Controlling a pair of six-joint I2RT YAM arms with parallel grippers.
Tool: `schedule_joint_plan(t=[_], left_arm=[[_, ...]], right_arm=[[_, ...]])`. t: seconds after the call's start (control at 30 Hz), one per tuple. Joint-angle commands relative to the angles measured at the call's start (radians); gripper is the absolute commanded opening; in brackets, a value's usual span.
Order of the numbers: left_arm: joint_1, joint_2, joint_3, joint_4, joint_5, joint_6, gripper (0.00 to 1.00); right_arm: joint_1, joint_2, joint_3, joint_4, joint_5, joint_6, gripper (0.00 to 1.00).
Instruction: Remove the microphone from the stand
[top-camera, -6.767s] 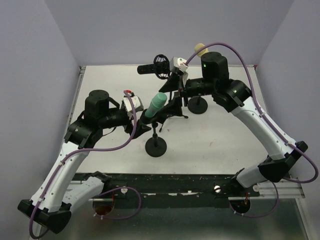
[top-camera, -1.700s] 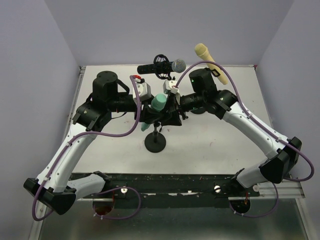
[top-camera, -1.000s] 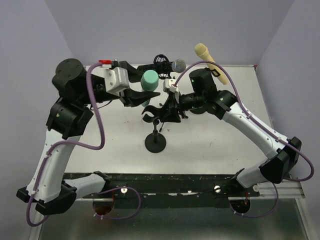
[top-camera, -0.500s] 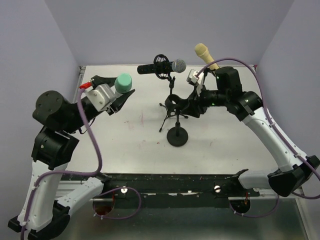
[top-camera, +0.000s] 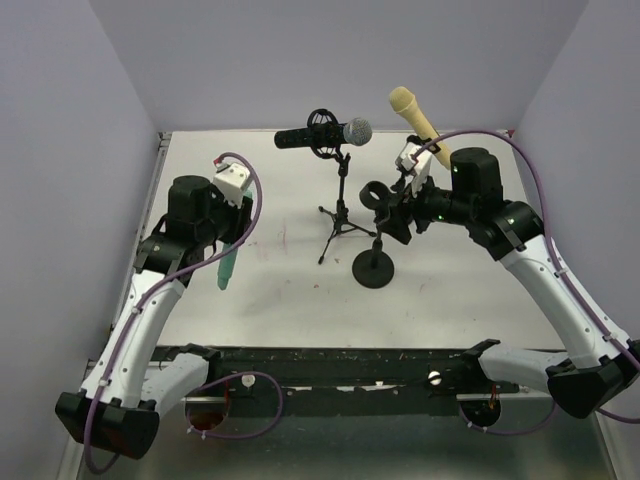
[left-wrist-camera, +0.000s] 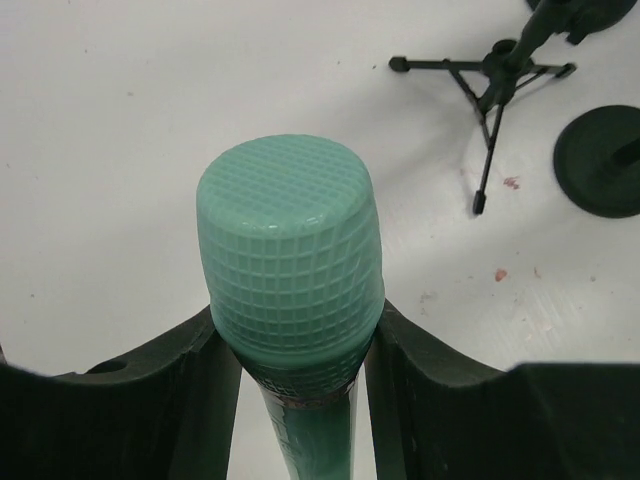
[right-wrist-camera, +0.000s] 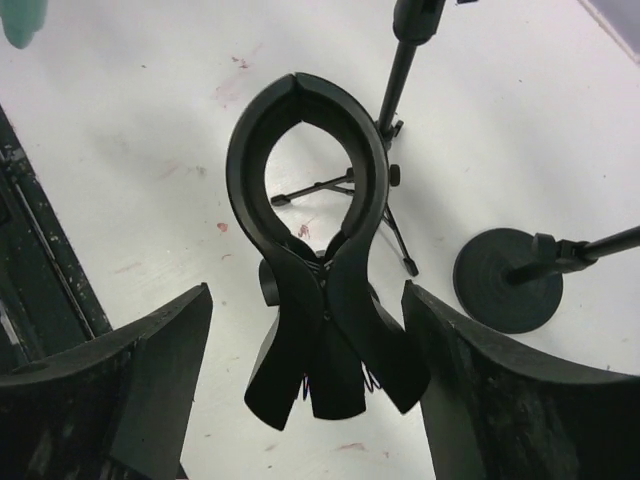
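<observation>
Mic (left-wrist-camera: 290, 260): out of the clip (right-wrist-camera: 340, 300), pinched below its head in your left gripper (left-wrist-camera: 300, 330), handle hanging over the table's (top-camera: 280, 290) left | right gripper (right-wrist-camera: 305, 298): spread astride the empty clip, not holding the stand (top-camera: 373, 273)

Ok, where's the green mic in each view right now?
Top external: green microphone left of centre, pointing down toward the table.
Left wrist: dead centre, head toward the camera.
Right wrist: only a sliver in the top-left corner.
Shared landmark: the tripod stand.
</observation>
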Motion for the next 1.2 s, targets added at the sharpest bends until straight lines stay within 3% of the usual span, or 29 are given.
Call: schedule_joint_plan(t=[0.0,0.17,0.4,0.63,0.67,0.83,0.9,1.0,1.17], left_arm=[[0.061,0.059,-0.046,-0.039,-0.052,0.034,0.0],[0.136,0.151,-0.093,-0.073,-0.082,0.041,0.0],[0.294,0.386,-0.06,-0.13,-0.117,-0.005,0.0],[0.375,0.55,-0.068,-0.088,-0.108,0.015,0.0],[0.377,0.573,-0.071,-0.085,-0.11,0.015,0.03],[0.377,0.628,-0.106,-0.041,-0.151,0.024,0.5],[0.377,0.633,-0.114,-0.035,-0.153,0.031,0.6],[0.383,0.624,-0.122,-0.029,-0.147,0.026,0.99],[0.386,0.602,-0.14,-0.027,-0.134,0.029,0.99]], right_arm=[[-0.001,-0.007,0.027,-0.045,0.04,0.043,0.9],[-0.001,0.003,0.113,-0.108,0.005,0.062,1.0],[-0.002,0.025,0.309,-0.19,0.017,0.057,1.0],[-0.001,0.034,0.352,-0.214,0.022,0.042,1.0],[-0.001,0.036,0.352,-0.213,0.02,0.04,1.0],[-0.001,0.062,0.383,-0.219,0.02,0.036,1.0],[-0.004,0.069,0.401,-0.23,0.029,0.028,1.0],[-0.001,0.072,0.414,-0.236,0.032,0.025,1.0],[-0.002,0.075,0.417,-0.242,0.025,0.026,1.0]])
